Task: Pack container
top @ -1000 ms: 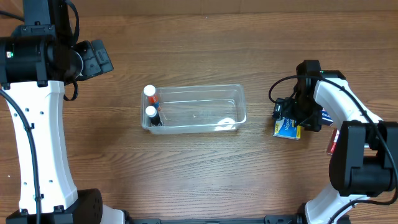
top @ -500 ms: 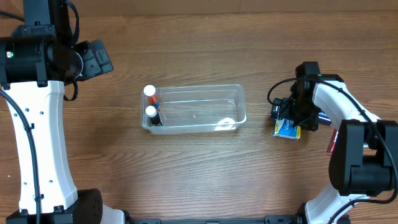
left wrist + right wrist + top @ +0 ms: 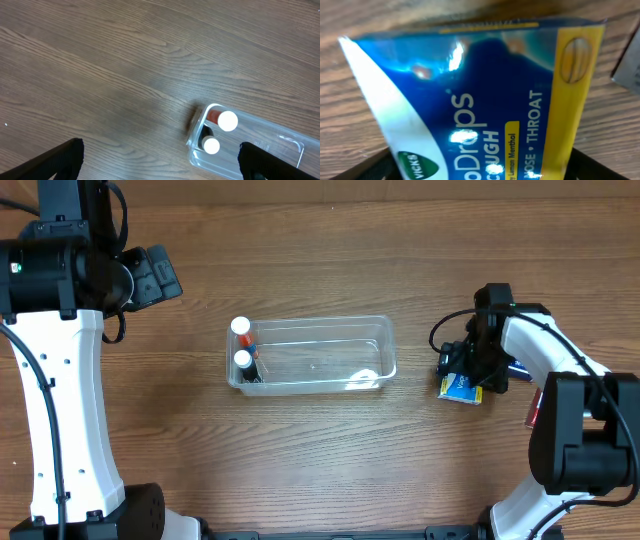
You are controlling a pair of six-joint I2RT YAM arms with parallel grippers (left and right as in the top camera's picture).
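Observation:
The clear plastic container [image 3: 330, 340] lies at the table's middle; it also shows in the left wrist view [image 3: 285, 150]. At its left end stand two white-capped bottles, one with a red body [image 3: 241, 326] and one dark [image 3: 243, 360]. My right gripper [image 3: 462, 373] is low over a blue and yellow Vicks cough-drop pack [image 3: 461, 388], right of the container. The pack [image 3: 480, 100] fills the right wrist view, with the open fingers on either side of it. My left gripper [image 3: 160, 170] is open and empty, high above the table left of the container.
A red object [image 3: 535, 408] and a blue item [image 3: 522, 366] lie just right of the cough-drop pack, partly hidden by the right arm. A grey box edge [image 3: 629, 75] shows at the right in the right wrist view.
My right gripper has shifted slightly down over the cough-drop pack. The left arm, container and bottles have not moved.

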